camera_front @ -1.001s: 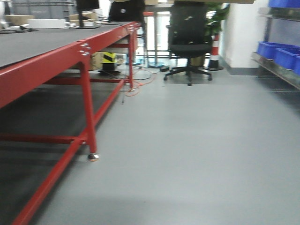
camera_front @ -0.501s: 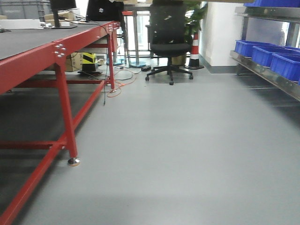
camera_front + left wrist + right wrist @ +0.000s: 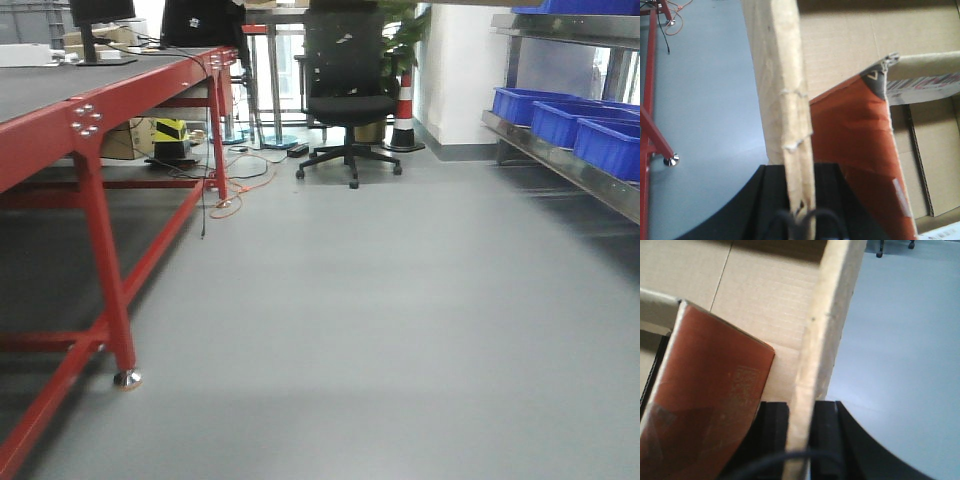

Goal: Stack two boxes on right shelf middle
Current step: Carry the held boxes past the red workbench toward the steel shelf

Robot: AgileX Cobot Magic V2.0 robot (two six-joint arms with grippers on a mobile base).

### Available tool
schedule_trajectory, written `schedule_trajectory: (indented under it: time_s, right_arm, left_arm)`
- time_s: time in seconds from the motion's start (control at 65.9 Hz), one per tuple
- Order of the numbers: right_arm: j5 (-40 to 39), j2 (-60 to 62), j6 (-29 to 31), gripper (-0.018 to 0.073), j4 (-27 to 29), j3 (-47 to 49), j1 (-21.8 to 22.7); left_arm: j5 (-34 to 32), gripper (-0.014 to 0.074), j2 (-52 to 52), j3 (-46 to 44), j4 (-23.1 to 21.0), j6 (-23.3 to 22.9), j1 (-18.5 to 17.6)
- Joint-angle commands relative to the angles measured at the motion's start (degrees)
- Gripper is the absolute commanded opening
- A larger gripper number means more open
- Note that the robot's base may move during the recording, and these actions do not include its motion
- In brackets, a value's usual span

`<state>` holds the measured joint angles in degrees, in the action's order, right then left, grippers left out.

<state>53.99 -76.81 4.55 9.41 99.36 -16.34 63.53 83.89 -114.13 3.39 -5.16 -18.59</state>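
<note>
One open brown cardboard box shows in both wrist views, held up off the grey floor. My left gripper [image 3: 799,171] is shut on its upright left wall [image 3: 785,90]. My right gripper [image 3: 801,411] is shut on the opposite wall [image 3: 825,335]. Inside the box lies a smaller open cardboard box with orange-red outer sides. This second box is in view. The steel shelf [image 3: 575,168] runs along the right edge of the front view, well ahead of me.
Blue plastic bins [image 3: 600,140] sit on the shelf level. A red-framed table [image 3: 95,200] fills the left side, its leg foot [image 3: 126,378] near me. A black office chair [image 3: 348,100], floor cables [image 3: 235,185] and a striped cone [image 3: 404,110] stand at the far end.
The front view has swung right. The red table has slid left in the frame, and more of the steel shelf and blue bins shows at the right.
</note>
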Motion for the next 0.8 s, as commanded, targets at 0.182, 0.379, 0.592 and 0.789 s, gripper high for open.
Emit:
schedule_trajectory:
  time_s: [0.182,0.379,0.592,0.789]
  right_arm:
    - [-2.7,0.8,0.9,-0.0153,-0.7,0.6,0.3]
    - [-2.7,0.8,0.9,-0.0153,-0.7,0.6,0.3]
    - [-2.7,0.8,0.9,-0.0153,-0.7,0.6,0.3]
    - [-2.7,0.8,0.9,-0.0153,-0.7,0.6,0.3]
  left_arm:
    - [-3.4,-0.0111,-0.6,-0.6,0.0,0.1,0.2]
    - [-3.4,-0.0111,-0.6,-0.6,0.0,0.1,0.2]
    - [-3.4,-0.0111,-0.6,-0.6,0.0,0.1,0.2]
    - [-3.4,-0.0111,-0.6,-0.6,0.5,0.1,0.2]
